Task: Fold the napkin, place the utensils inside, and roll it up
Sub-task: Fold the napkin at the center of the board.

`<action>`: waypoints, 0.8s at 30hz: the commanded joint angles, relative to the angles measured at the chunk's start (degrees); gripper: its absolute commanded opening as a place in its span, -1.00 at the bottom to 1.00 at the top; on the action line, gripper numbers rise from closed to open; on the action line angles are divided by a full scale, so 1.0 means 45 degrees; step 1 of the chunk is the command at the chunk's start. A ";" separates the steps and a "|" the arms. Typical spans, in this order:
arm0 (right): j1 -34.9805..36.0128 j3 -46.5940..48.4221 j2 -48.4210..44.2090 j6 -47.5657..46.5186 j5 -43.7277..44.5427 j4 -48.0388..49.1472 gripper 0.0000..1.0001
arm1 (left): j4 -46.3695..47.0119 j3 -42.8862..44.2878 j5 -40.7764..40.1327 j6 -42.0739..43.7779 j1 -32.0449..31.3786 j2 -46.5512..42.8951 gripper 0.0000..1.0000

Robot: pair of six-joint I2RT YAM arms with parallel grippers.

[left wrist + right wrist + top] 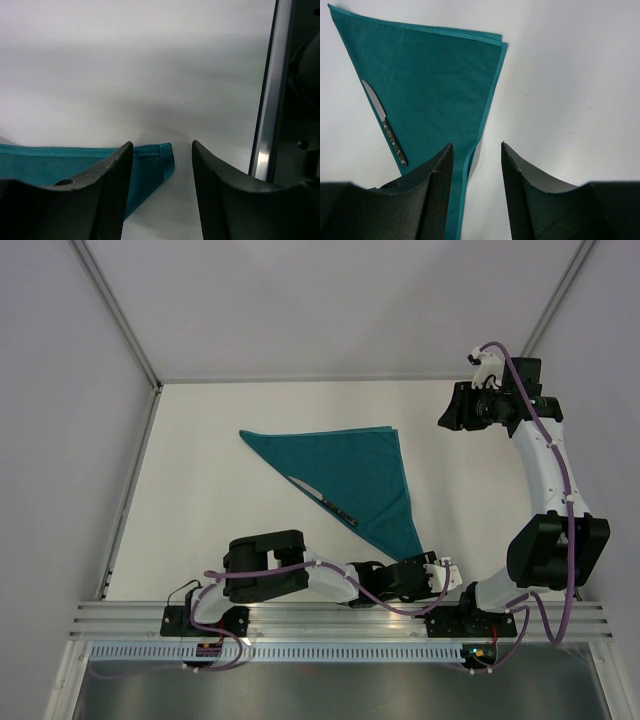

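A slim silver knife [325, 502] lies on the teal triangular cloth napkin [355, 465], along its edge. The left end effector [162, 192] and right end effector [476, 192] stand apart, empty.

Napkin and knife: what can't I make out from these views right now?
- Top view: the near tip of the napkin meets the left gripper; contact unclear.
- Left wrist view: its finger and the frame edge hide all but one napkin corner; the knife is out of frame.
- Right wrist view: a finger of the right gripper covers the napkin's narrow end.
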 commanded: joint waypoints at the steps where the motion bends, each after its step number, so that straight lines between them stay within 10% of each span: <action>1: -0.0063 -0.0032 -0.0411 -0.0042 -0.0379 0.0328 -0.01 | 0.0295 0.0426 -0.0380 0.0371 -0.0018 0.0127 0.11; 16: -0.0044 -0.0052 -0.0313 -0.0023 -0.0340 0.0348 -0.01 | 0.0177 0.0290 -0.0282 -0.0312 -0.0018 -0.0283 -0.84; 24: -0.0044 -0.0052 -0.0255 -0.0022 -0.0320 0.0368 0.00 | 0.1076 -0.0452 -0.0165 -0.2105 0.0527 -0.1434 -0.95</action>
